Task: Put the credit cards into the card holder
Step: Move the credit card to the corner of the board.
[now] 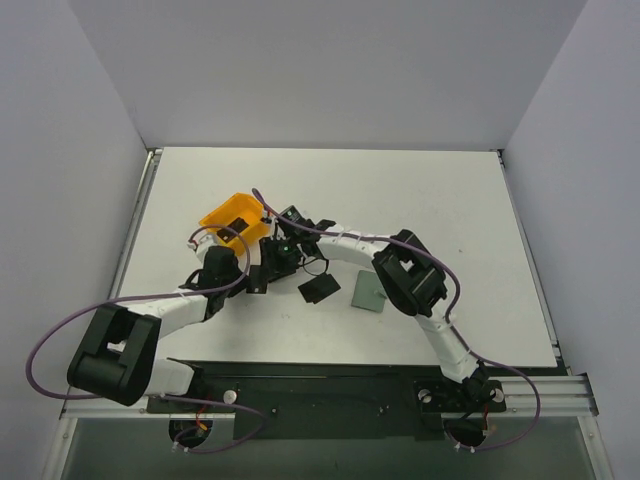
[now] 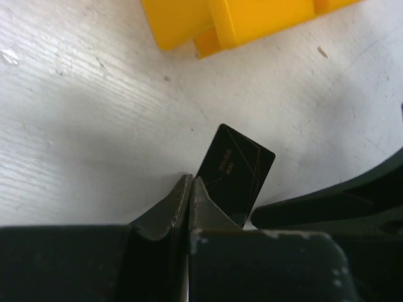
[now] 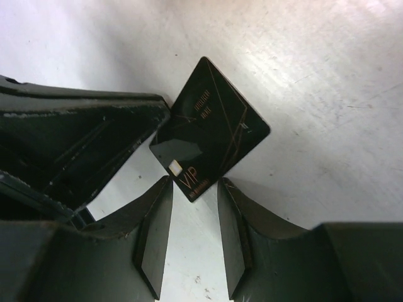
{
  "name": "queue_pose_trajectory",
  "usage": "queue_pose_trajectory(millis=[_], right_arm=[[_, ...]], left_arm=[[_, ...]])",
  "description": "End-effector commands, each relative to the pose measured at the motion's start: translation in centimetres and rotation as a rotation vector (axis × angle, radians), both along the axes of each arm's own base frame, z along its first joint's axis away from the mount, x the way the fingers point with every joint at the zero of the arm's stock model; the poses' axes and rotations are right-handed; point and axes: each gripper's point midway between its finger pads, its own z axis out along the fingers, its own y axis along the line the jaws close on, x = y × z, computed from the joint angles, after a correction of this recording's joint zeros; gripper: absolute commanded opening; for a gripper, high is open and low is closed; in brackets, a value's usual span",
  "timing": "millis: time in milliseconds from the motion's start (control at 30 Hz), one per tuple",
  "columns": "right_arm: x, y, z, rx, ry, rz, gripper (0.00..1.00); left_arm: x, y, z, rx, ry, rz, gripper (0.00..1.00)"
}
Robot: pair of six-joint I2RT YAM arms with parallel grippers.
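One black credit card (image 2: 237, 178) is held in my left gripper (image 2: 189, 178). Its jaws are pressed together with the card between them. The same card (image 3: 211, 129), printed "VIP", shows in the right wrist view, one corner poking between the fingertips of my right gripper (image 3: 194, 184). That gripper is open and not touching the card. From above, both grippers (image 1: 250, 272) (image 1: 275, 262) meet just below the orange bin. A second black card (image 1: 320, 290) lies to their right. The sage-green card holder (image 1: 370, 293) lies flat beyond it.
An orange plastic bin (image 1: 238, 222) stands tilted just behind the grippers, its yellow-orange wall (image 2: 239, 22) close ahead of the left fingers. My left gripper's finger (image 3: 82, 141) fills the left of the right wrist view. The right arm's elbow (image 1: 410, 275) hangs beside the card holder.
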Motion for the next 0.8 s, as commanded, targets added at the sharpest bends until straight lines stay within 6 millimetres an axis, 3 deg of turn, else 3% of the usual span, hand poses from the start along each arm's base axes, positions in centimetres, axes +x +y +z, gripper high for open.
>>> queue_pose_trajectory(millis=[0,333,467,767], right_arm=[[-4.1,-3.2,-5.9,-0.184,0.114,0.041,0.31],[-7.7,-5.7,-6.6,-0.251,0.118,0.061,0.31],[-9.5,-6.6,-6.7,-0.271,0.124,0.069,0.31],[-13.8,-7.4,-6.6,-0.314,0.113,0.127,0.31]], left_arm=[[-3.6,-0.7,-2.2,-0.012,0.081,-0.046,0.01],[-8.0,-4.0,-2.0,-0.051,0.092,-0.131,0.00],[-10.3,-4.5,-2.0,-0.038,0.120,-0.156,0.00],[-13.2,-4.6,-1.8,-0.032,0.133,-0.200,0.00]])
